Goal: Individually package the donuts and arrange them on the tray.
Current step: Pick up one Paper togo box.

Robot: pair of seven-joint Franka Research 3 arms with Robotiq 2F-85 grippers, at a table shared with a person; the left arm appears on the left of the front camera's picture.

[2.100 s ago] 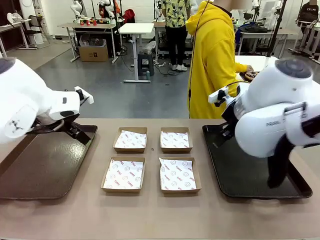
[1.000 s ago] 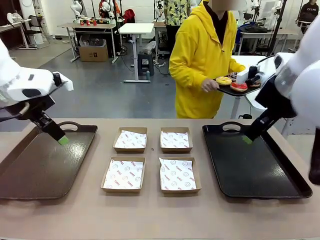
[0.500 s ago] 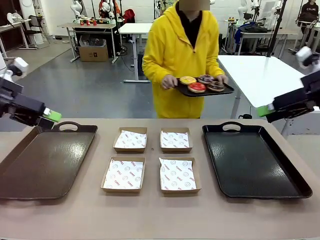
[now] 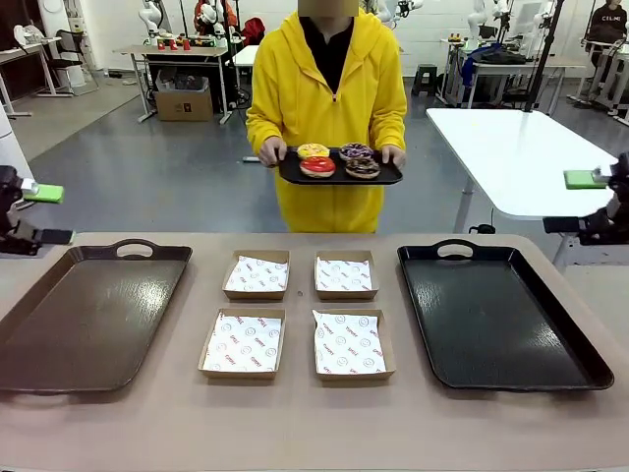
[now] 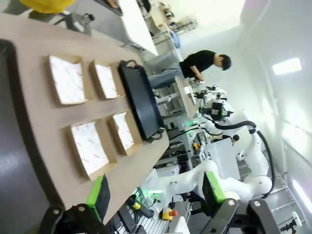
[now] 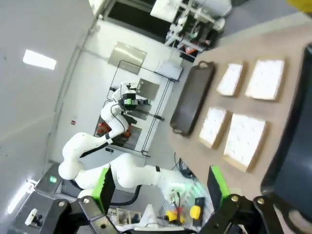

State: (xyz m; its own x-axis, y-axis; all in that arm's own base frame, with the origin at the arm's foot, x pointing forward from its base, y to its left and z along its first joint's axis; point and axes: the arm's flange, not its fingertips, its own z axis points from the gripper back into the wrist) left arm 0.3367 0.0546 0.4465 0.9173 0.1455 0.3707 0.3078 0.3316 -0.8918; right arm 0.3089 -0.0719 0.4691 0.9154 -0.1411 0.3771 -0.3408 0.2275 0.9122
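Across the table a person in a yellow hoodie holds a small black serving tray (image 4: pixel 389 178) in both hands. On it lie four donuts: yellow (image 4: pixel 313 150), red (image 4: pixel 317 165), purple (image 4: pixel 356 150) and chocolate brown (image 4: pixel 363 167). My left gripper (image 4: pixel 39 213) hangs open at the table's far left edge, nothing between its green pads (image 5: pixel 100 196). My right gripper (image 4: pixel 582 202) stands open at the far right edge, also holding nothing, its pads (image 6: pixel 218 183) wide apart. Both grippers are far from the donuts.
Four shallow paper-lined boxes (image 4: pixel 257 273) (image 4: pixel 346 274) (image 4: pixel 243 343) (image 4: pixel 350 343) sit in a square mid-table. A large brown tray (image 4: pixel 88 315) lies to their left and a large black tray (image 4: pixel 501 315) to their right. A white table (image 4: pixel 511 147) stands behind on the right.
The person has walked left to the middle of the far side, carrying the donut tray. Both grippers have swung outward and up, off the big trays, to the picture's edges.
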